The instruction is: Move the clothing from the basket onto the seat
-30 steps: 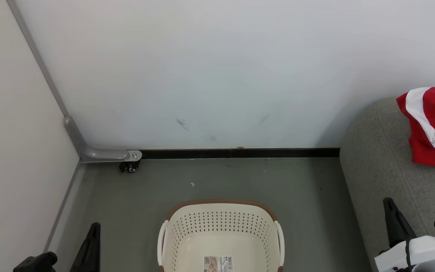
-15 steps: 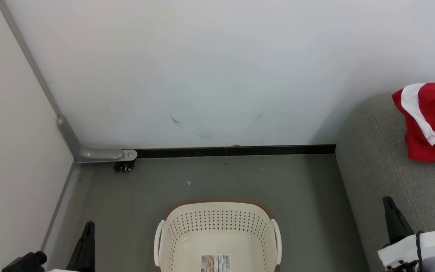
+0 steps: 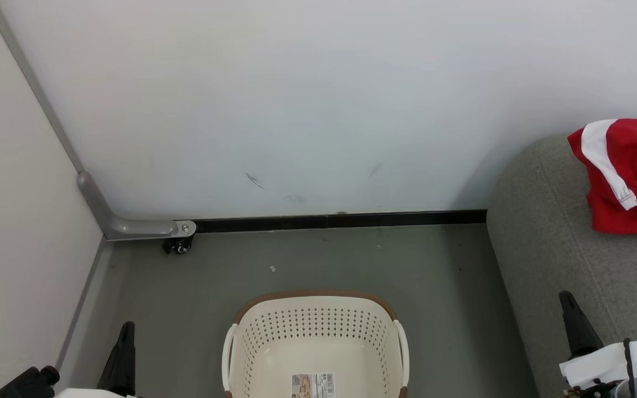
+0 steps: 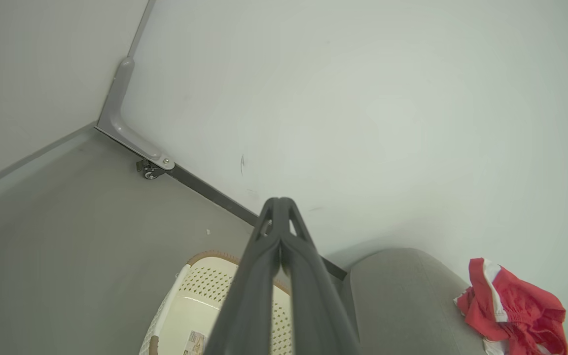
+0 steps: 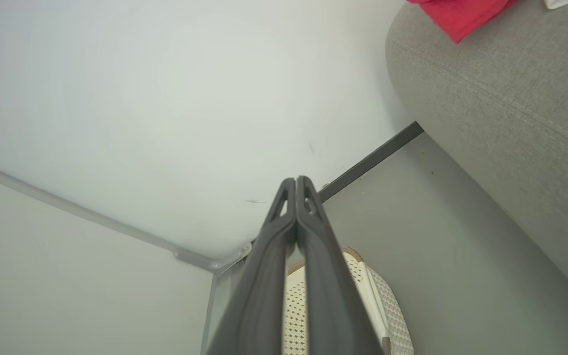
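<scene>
Covering the work area, a grey floor (image 3: 351, 260) meets a white wall (image 3: 318, 99) at a black skirting strip (image 3: 340, 220), well ahead of the left gripper (image 4: 279, 204) and the right gripper (image 5: 295, 182). A pale side panel (image 3: 9, 221) stands left of the left gripper, with a grey bracket (image 3: 130, 226) and small caster (image 3: 177, 247) in the corner. Each gripper has its fingers pressed together at the tips, gripping nothing. The basket (image 3: 313, 326) stands on the floor between them, slightly ahead. The seat (image 3: 551, 237) lies just right of the right gripper; the clothing (image 3: 633, 182) rests on it, further ahead and right. The frame edge cuts off the basket's near half and the clothing's right part. The label (image 3: 312, 384) on the basket bottom is too small to read.
</scene>
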`<state>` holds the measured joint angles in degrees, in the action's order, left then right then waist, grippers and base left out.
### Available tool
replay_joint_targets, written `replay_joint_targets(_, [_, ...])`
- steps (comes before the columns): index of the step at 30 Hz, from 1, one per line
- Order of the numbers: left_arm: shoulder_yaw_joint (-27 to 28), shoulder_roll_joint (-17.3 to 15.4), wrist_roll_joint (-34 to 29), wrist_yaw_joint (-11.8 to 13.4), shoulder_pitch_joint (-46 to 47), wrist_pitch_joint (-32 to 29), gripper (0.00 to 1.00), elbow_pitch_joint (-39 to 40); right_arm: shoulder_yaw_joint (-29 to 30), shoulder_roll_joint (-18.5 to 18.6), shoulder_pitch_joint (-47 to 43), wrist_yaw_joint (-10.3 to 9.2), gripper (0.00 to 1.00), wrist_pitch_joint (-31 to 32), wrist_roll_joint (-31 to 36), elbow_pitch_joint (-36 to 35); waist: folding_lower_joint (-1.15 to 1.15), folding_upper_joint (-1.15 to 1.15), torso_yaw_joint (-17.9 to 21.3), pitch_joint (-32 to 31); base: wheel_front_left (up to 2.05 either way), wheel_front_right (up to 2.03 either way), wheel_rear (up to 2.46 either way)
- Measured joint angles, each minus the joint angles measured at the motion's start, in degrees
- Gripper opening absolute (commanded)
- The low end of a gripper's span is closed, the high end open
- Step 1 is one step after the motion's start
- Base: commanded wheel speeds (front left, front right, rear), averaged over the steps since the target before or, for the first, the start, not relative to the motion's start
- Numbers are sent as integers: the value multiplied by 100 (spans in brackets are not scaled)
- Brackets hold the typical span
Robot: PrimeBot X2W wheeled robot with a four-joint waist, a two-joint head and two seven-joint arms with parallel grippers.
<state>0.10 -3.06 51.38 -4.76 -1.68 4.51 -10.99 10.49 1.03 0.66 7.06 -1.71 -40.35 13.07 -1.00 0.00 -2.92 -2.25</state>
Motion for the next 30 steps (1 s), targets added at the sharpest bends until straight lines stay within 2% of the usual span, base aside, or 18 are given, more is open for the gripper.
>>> replay_joint_targets(6, [40, 9, 344, -3, 13, -92, 0, -41, -5, 3, 90, 0, 0, 78, -428, 23, 5, 0, 26, 5, 0, 0, 0])
replay_joint_targets(13, [91, 37, 683, -44, 32, -191, 0, -91, -14, 7, 98, 0, 0, 151, -866, 48, 26, 0, 51, 25, 0, 0, 0])
replay_joint_targets(23, [153, 56, 1294, -51, 136, -353, 0, -166, -36, 25, 102, 0, 0, 280, -1656, 88, 71, 0, 97, 85, 0, 0, 0])
replay_joint_targets(30, [207, 68, 1716, -98, 219, -454, 0, -222, -52, 34, 112, 0, 0, 360, -2184, 124, 86, 0, 127, 124, 0, 0, 0])
